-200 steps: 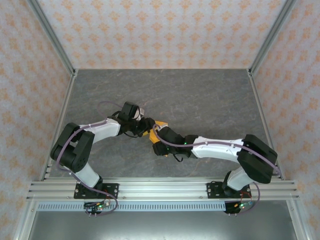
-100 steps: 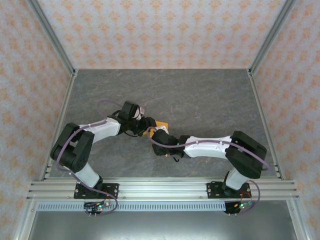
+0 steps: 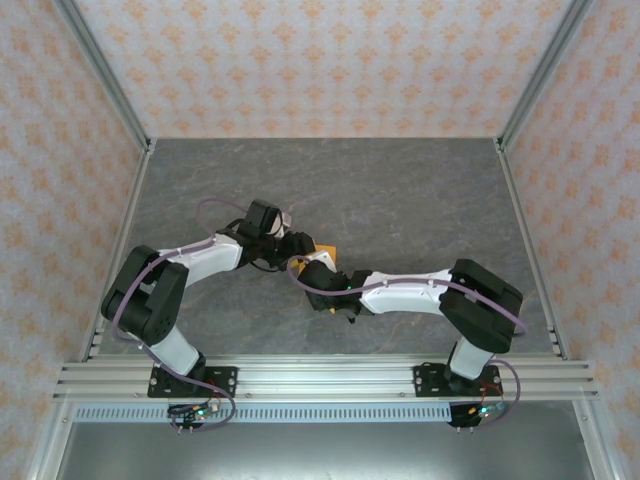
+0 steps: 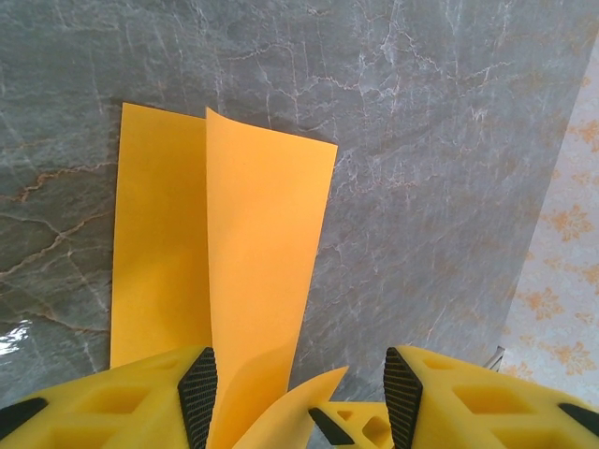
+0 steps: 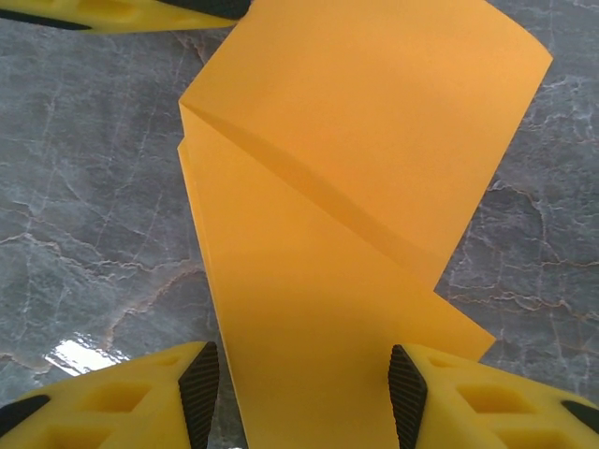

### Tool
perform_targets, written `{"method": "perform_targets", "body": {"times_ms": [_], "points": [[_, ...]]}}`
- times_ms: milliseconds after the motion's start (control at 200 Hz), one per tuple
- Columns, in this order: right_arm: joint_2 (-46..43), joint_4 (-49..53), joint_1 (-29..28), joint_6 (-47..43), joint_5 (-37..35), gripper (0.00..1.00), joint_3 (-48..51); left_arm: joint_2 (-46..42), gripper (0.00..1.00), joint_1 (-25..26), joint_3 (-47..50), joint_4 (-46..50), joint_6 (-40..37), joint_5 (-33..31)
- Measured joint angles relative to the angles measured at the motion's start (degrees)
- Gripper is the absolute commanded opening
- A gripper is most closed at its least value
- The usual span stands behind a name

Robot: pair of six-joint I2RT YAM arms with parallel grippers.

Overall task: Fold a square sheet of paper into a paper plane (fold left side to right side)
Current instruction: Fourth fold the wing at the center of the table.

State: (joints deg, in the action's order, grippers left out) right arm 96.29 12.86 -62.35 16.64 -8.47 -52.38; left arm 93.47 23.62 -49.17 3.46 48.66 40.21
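Observation:
The square sheet of paper (image 3: pixel 323 246) is bright orange and lies folded into a narrower strip on the grey marble table, mid-way between the two arms. In the left wrist view the sheet of paper (image 4: pixel 253 262) shows two layers, with the upper flap lifted off the lower one. My left gripper (image 4: pixel 300 398) is open, the flap running close by its left pad (image 4: pixel 198 398). A fingertip of the right gripper (image 4: pixel 348 426) pokes in between the left jaws. My right gripper (image 5: pixel 303 393) is open and straddles the paper (image 5: pixel 328 281), which shows a diagonal crease. In the top view the left gripper (image 3: pixel 296 246) and right gripper (image 3: pixel 310 268) nearly touch.
The grey table (image 3: pixel 420 190) stretches free behind and to the right of the paper. Patterned walls and aluminium posts (image 3: pixel 104 72) enclose it on three sides. A rail (image 3: pixel 320 378) carries both arm bases at the near edge.
The right arm has folded in and slid its gripper left over the paper, toward the left gripper. Less of the orange sheet shows from above. The left arm has stayed put.

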Motion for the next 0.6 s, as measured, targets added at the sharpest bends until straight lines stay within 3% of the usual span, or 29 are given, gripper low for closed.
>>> {"method": "perform_targets", "body": {"times_ms": [340, 601], "points": [[0.02, 0.22, 0.00, -0.26, -0.76, 0.38, 0.00, 0.00, 0.53, 0.00, -0.42, 0.13, 0.46, 0.00], [0.42, 0.15, 0.00, 0.00, -0.52, 0.17, 0.00, -0.42, 0.54, 0.00, -1.31, 1.92, 0.20, -0.31]]}}
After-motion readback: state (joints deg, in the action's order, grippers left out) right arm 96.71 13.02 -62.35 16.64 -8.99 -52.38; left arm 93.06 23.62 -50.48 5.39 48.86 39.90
